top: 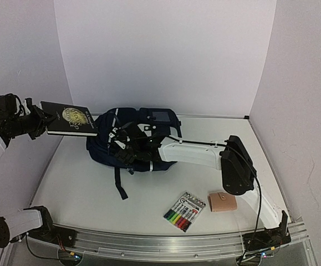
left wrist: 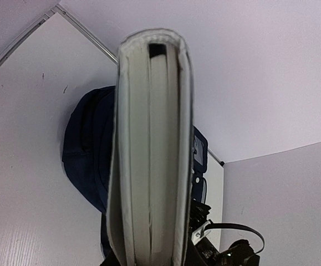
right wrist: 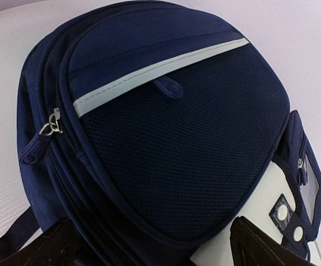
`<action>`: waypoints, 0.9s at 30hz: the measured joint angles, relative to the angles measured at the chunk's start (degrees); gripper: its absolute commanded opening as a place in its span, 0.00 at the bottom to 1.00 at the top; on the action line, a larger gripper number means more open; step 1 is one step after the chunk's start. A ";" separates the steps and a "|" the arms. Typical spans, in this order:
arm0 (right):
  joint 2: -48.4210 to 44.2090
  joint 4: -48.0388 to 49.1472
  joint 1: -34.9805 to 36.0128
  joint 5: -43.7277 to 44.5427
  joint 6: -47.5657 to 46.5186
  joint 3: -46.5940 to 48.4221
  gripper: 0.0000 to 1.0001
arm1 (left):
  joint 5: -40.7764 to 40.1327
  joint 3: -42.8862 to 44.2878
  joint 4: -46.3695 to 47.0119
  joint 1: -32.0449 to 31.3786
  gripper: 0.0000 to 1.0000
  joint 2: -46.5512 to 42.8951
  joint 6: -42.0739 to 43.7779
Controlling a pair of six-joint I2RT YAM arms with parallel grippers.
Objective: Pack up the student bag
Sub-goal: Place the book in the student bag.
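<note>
2 states: left claw (top: 41, 121) clamps a book (top: 71, 119); right claw (top: 124, 147) gapes above the student bag (top: 100, 148).

I find free table (top: 77, 188) toward the front-left corner, student bag (top: 100, 148) blocking mid-rear, right arm (top: 193, 151) stretched over it, book (top: 69, 118) overhanging the left edge, marker pack (top: 184, 211) and tan pouch (top: 222, 201) front-right

Overhead, wrist cams prob. share bag (right wrist: 171, 144).
</note>
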 measured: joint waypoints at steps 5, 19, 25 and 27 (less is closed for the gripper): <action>4.12 0.24 0.48 3.63 -4.57 3.98 0.84 | 0.41 0.46 -1.88 -0.03 0.00 -1.71 0.11; 3.10 12.41 1.37 8.59 -8.72 -2.47 0.00 | 0.60 1.42 -6.83 -0.03 0.00 -5.47 0.56; -9.20 17.45 1.70 9.54 0.41 -20.58 0.00 | 1.39 3.40 -7.77 -0.03 0.00 -7.44 0.38; -14.30 17.65 1.73 9.82 5.04 -26.21 0.00 | 2.11 3.40 -7.62 -0.03 0.00 -7.85 0.26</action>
